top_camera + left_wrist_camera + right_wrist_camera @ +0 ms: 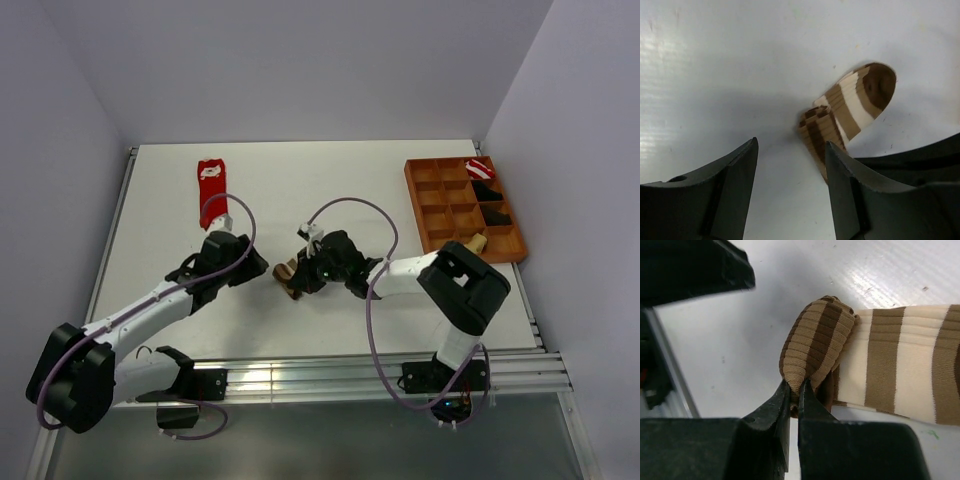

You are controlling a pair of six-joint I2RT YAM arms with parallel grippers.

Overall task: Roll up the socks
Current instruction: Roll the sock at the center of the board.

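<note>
The brown-and-tan striped sock [288, 277] lies mid-table between my two grippers, one end folded over. In the right wrist view my right gripper [794, 385] is shut, pinching that folded end [812, 340]; the sock's flat part runs off to the right. My right gripper [306, 272] sits at the sock. My left gripper [256, 268] is open and empty just left of it; in the left wrist view the sock [855, 102] lies just past the tip of the right finger, outside the gap of the gripper [791, 144]. The red sock [211, 188] lies flat at the far left. A yellowish piece of fabric [472, 244] shows at the tray's near edge.
An orange compartment tray [428, 205] stands at the far right, holding a red-and-white rolled bundle [479, 168] and black bundles [490, 202]. The right arm's elbow [465, 285] is near the tray's front corner. White walls enclose the table on three sides.
</note>
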